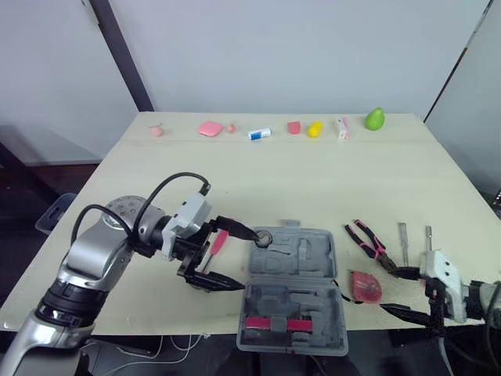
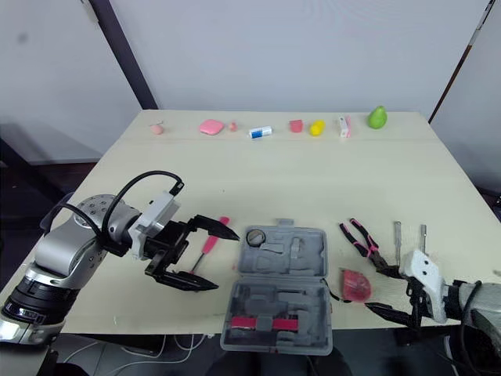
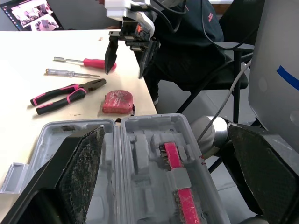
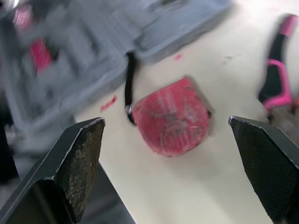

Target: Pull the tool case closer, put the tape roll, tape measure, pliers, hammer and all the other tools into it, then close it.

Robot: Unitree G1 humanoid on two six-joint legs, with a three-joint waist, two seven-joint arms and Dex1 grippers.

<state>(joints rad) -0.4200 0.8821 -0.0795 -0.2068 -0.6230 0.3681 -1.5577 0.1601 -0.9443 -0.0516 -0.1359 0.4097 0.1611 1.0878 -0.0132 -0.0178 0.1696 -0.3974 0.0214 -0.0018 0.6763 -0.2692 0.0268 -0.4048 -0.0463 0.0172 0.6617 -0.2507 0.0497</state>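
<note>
Nearest, at the near edge of the table, the tool case lies open with its lid folded flat toward the far side. A pink-handled tool is seated in its near half. A dark ring, likely the tape roll, sits in the far left corner of the lid half.

Toward the near right corner, the right gripper is empty, its two fingers spread wide. The red tape measure lies on the table straight ahead of it, in line with the gap between the fingers and not touched by either. It rests just beside the case's right side, its strap pointing toward the case. The right arm is clearly the nearer one, so closing on the tape measure and carrying it left to the case looks like the next move.

The left gripper is also spread and empty, hovering at the case's left side. A pink-handled screwdriver lies just beyond it.

Farther right, the pliers lie with their handles toward the far side and their nose toward the right gripper. Two slim screwdrivers lie beside them. A row of small objects lines the far edge.
</note>
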